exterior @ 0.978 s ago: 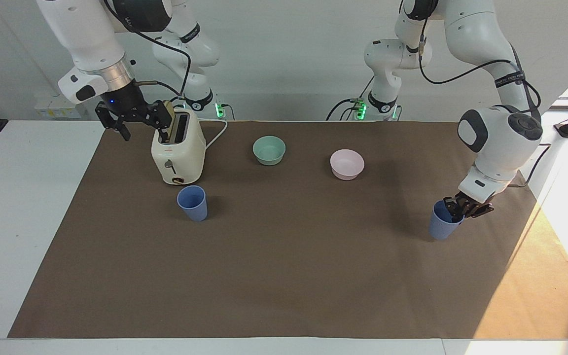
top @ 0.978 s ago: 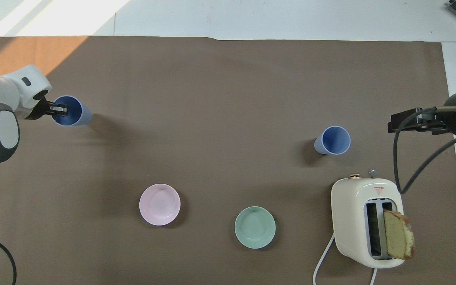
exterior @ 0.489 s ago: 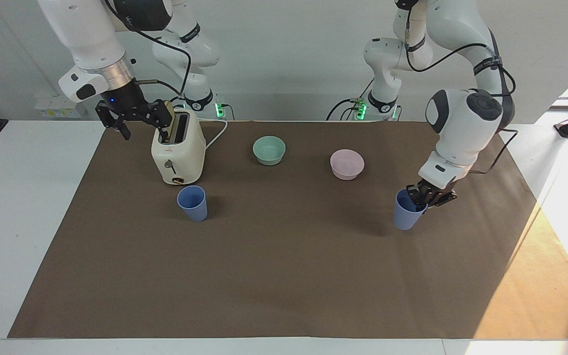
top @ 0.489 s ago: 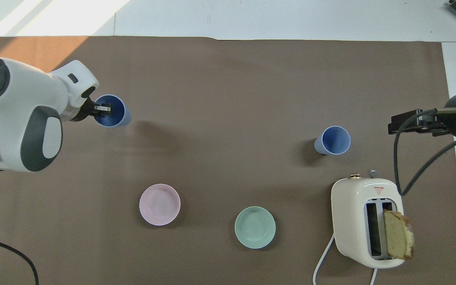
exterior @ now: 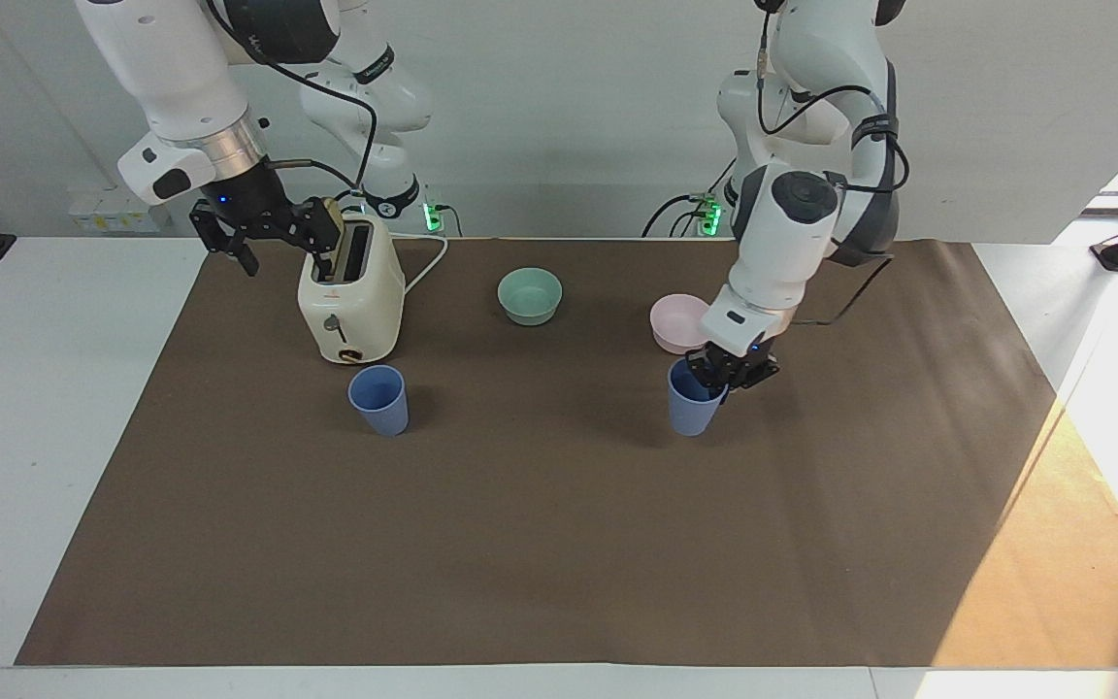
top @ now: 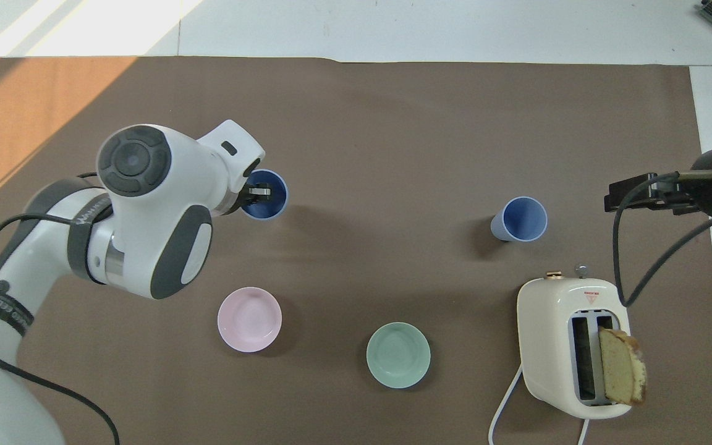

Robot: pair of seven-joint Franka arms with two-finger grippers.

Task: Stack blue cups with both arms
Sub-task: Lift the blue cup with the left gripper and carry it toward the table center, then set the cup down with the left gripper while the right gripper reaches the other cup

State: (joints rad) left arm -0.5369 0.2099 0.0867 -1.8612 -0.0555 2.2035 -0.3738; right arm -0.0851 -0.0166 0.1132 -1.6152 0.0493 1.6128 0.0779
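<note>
From the facing view, the left gripper (exterior: 720,372) pinched the rim of the held cup (exterior: 692,402), one finger inside and one outside, with the cup raised over the mat (exterior: 559,544) just beside the pink bowl (exterior: 677,324). The cup hung upright, mouth up, its long axis close to vertical with a slight lean. The free cup (exterior: 379,399) stood on the mat in front of the toaster (exterior: 349,296), also upright and mouth up, well apart from the held one. The right gripper (exterior: 229,238) waited in the air beside the toaster's top, its fingers spread and holding nothing. From overhead, the left gripper (top: 258,192) sat at the rim of the held cup (top: 267,201), over the mat (top: 393,123) farther from the robots than the pink bowl (top: 249,319) and green bowl (top: 398,355). The free cup (top: 520,219) stood toward the right arm's end, near the toaster (top: 569,346) with its bread slice (top: 622,366). The right gripper (top: 637,193) hung beside that cup, empty. By my reading, one cup was picked up and in transit; it remained to set it down on the mat, take the free cup with the right gripper and nest the two, so the task was roughly half done.
</note>
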